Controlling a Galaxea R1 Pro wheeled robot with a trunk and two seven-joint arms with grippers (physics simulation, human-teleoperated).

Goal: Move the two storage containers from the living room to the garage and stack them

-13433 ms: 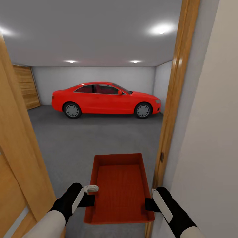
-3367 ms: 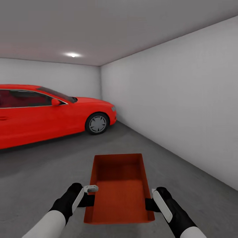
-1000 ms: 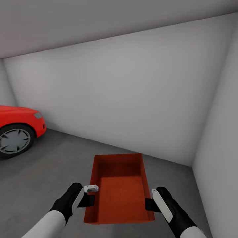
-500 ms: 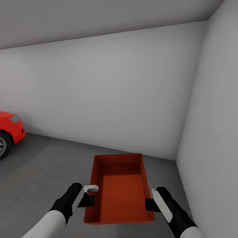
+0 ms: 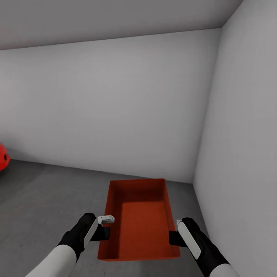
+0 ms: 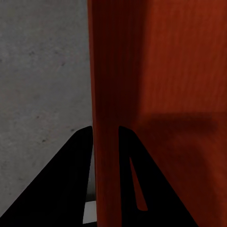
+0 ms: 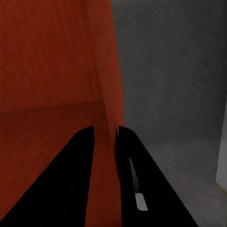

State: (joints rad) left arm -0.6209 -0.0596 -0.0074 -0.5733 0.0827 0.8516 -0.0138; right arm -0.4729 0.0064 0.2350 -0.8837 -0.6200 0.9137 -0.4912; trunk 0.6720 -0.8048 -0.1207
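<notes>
One storage container [image 5: 139,219] is gripped by left gripper [image 5: 103,227] and right gripper [image 5: 175,236]; the view has been swung from the red car [image 5: 2,157] toward a garage corner, so set-down is judged near.

Plain grey-white walls [image 5: 115,107] meet in a corner ahead, and a sliver of red car [image 5: 3,161] at the far left

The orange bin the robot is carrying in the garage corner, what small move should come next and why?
Probably lower both arms together to set the orange bin on the concrete floor. It is held level in the air, the left gripper and right gripper each with jaws clamped on a side wall, and bare floor lies ahead near the wall corner.
</notes>
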